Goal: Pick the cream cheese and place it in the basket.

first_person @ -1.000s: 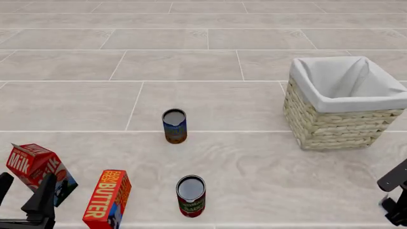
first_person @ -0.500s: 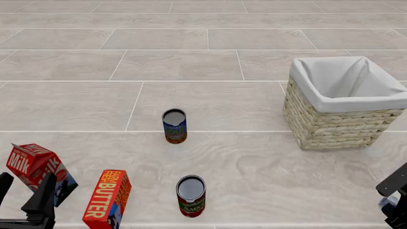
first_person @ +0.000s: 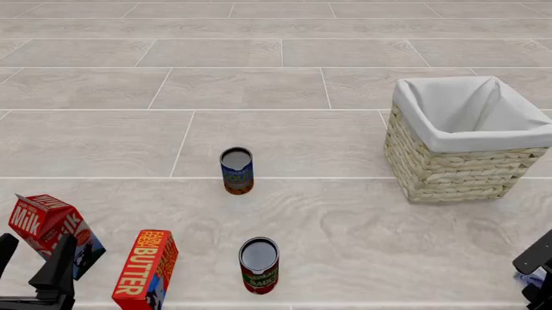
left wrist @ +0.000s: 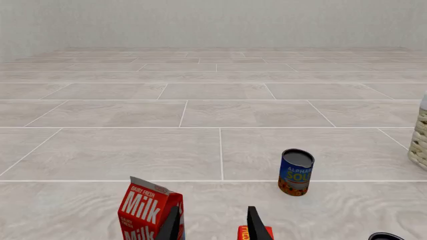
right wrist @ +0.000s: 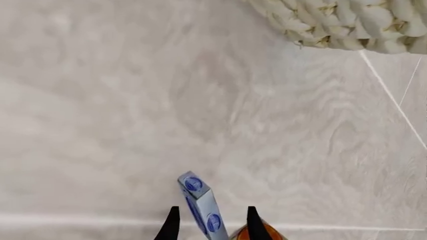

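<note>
The small flat blue cream cheese box (right wrist: 200, 205) is seen between the fingers of the right claw (right wrist: 209, 225), which is open, and contact cannot be confirmed, near the bench's front right corner. The square pale woven wicker basket (first_person: 466, 170), lined in white cloth, stands beyond it. The left claw (left wrist: 212, 225) is held parted, empty, beside the red milk carton (left wrist: 148, 212).

Between the right gripper (first_person: 536, 284) at the lower right and the basket (first_person: 448, 169) above it, bare tabletop (first_person: 345, 226) is lying open with nothing standing in the way. Two upright cans (first_person: 236, 170) (first_person: 258, 265) are occupying the middle, while the butter carton (first_person: 146, 270) and milk carton (first_person: 48, 226) are crowding the lower left (close around the left gripper (first_person: 35, 274)).
</note>
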`<state>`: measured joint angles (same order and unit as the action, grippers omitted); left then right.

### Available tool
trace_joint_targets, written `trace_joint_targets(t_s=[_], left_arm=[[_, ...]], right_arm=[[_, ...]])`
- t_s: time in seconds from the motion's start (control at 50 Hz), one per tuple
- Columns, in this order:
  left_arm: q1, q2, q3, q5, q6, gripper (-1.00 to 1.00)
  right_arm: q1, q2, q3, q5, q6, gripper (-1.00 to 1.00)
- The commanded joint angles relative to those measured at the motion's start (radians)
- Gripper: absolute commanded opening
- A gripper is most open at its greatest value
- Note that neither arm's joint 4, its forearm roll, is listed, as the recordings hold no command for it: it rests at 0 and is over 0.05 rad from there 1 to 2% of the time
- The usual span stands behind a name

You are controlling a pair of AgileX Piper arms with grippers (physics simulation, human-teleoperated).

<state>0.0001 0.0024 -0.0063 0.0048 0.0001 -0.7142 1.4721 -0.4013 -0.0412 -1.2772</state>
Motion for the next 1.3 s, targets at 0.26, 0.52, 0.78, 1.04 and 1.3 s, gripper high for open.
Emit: trace_joint_targets(t_s=[0.26, 0.52, 0.78, 1.04, 1.3], left_arm=[[0.0, 0.0, 0.0, 0.0, 0.0, 1.0], [0.0, 0.0, 0.0, 0.0, 0.0, 1.0], [0.0, 0.0, 0.0, 0.0, 0.0, 1.0], [0.0, 0.0, 0.0, 0.0, 0.0, 1.0], [0.0, 0.0, 0.0, 0.0, 0.0, 1.0]], right_arm=[[-0.018, 0.09, -0.001, -0.069, -0.018, 1.0], [0.013, 0.098, 0.01, -0.096, -0.003, -1.0], [0.041, 0.035, -0.006, -0.055, 0.009, -1.0], [0.095, -0.086, 0.023, -0.004, 0.05, -1.0], [0.128, -0.213, 0.05, 0.046, 0.073, -1.0]])
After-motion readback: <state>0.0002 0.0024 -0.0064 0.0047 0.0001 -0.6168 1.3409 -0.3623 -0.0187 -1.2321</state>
